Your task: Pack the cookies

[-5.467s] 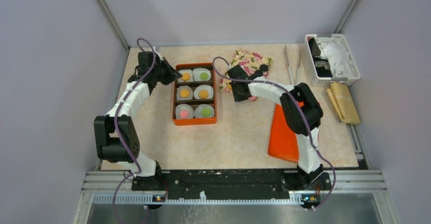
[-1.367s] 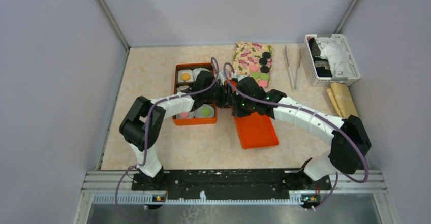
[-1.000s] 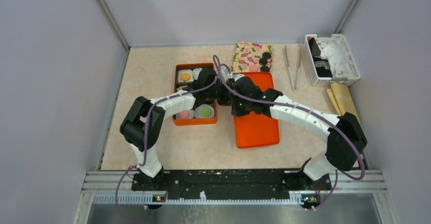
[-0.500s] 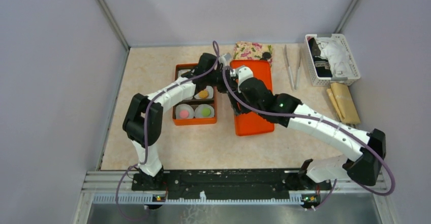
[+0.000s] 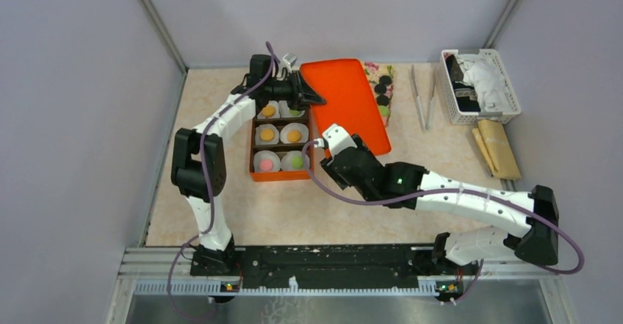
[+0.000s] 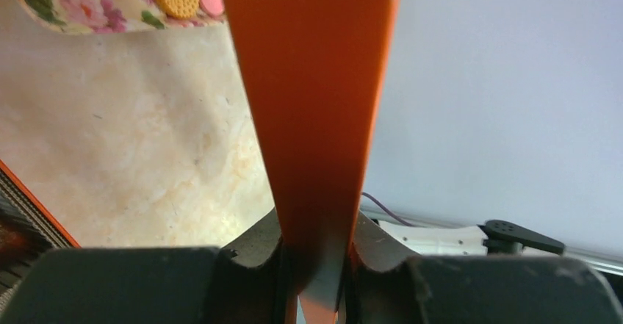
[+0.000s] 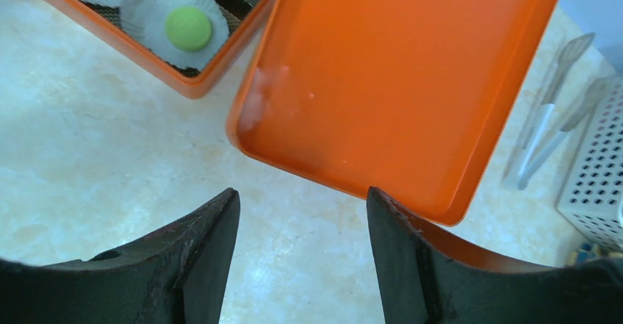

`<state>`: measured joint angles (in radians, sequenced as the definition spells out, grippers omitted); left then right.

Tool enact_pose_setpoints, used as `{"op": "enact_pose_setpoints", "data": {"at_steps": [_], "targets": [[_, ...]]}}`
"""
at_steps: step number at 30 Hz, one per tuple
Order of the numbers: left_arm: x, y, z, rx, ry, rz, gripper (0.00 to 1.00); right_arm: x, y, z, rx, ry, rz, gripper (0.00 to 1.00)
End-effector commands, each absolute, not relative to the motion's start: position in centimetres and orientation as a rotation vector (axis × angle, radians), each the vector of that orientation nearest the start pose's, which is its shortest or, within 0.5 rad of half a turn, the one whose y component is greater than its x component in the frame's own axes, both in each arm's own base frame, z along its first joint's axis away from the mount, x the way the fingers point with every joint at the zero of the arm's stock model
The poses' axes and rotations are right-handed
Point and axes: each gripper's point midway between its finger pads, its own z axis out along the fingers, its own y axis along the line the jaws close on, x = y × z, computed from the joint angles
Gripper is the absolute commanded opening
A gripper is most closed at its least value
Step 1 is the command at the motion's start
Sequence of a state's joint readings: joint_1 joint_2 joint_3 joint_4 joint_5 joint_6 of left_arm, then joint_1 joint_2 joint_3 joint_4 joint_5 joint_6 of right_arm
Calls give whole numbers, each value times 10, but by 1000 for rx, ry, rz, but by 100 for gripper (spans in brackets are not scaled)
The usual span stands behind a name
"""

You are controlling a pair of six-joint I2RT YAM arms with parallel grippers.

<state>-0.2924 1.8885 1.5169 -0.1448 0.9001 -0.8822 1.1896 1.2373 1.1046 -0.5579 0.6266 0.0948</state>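
An orange box holds white paper cups with cookies in them, among them a green one and a pink one. My left gripper is shut on the left edge of the orange lid, which hangs tilted above the table right of the box. In the left wrist view the lid's edge is clamped between the jaws of that gripper. More cookies lie on a floral tray, mostly hidden behind the lid. My right gripper is open and empty below the lid, beside the box.
Metal tongs lie right of the tray. A white basket with cloths stands at the back right, and a tan packet lies in front of it. Grey walls close in the table on three sides.
The right gripper opened, let go of the lid and drew back toward the near side. The left gripper carried the lid up and toward the far wall.
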Motion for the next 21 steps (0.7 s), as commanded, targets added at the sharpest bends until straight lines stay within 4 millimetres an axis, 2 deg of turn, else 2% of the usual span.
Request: {"op": "enact_pose_setpoints", "data": {"at_steps": [1, 7, 12, 17, 21], "targets": [[398, -289, 260, -4, 2269, -1836, 0, 231, 264, 226, -775, 1851, -102, 63], [393, -274, 255, -18, 2272, -1970, 0, 241, 272, 219, -820, 1780, -163, 64], [385, -270, 251, -8, 2283, -2025, 0, 254, 267, 217, -776, 1708, -278, 64], [375, -268, 241, 10, 2323, -2016, 0, 266, 262, 231, -695, 1632, -372, 57], [366, -265, 232, 5, 2347, -2021, 0, 271, 267, 238, -643, 1587, -376, 53]]}}
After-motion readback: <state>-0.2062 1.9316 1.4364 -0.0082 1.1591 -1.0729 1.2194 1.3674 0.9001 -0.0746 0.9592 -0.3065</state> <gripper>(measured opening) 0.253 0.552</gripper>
